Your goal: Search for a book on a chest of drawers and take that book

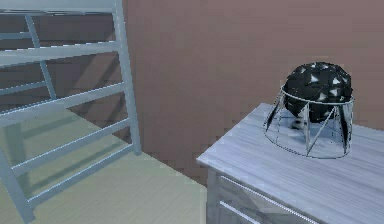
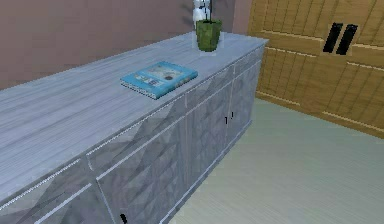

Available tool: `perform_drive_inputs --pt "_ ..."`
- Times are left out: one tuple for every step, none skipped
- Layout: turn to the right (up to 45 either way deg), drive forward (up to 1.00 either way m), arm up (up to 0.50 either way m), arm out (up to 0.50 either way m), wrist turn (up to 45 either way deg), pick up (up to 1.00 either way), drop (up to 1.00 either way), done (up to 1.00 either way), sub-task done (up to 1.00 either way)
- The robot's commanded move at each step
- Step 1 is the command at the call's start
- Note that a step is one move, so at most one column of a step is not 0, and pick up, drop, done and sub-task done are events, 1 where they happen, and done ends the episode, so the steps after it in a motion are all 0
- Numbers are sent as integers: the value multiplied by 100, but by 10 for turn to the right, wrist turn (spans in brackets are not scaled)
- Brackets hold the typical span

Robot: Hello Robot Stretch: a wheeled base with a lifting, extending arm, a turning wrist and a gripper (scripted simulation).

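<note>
Blue thin book lies flat on the long grey wooden chest of drawers, out on our arm's side. Its long axis seemingly runs along the top. How our gripper's fingers stand, we cannot tell.

a reddish-brown wall stood behind a pale blue ladder-like frame at the forward view's left, above a pale greenish floor. in the arm side view a long grey chest of drawers ran along the wall toward a panelled wooden door at far right.
</note>
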Motion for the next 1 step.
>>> perform_drive_inputs --pt "0 0 50 0 0 0 0 0 0"
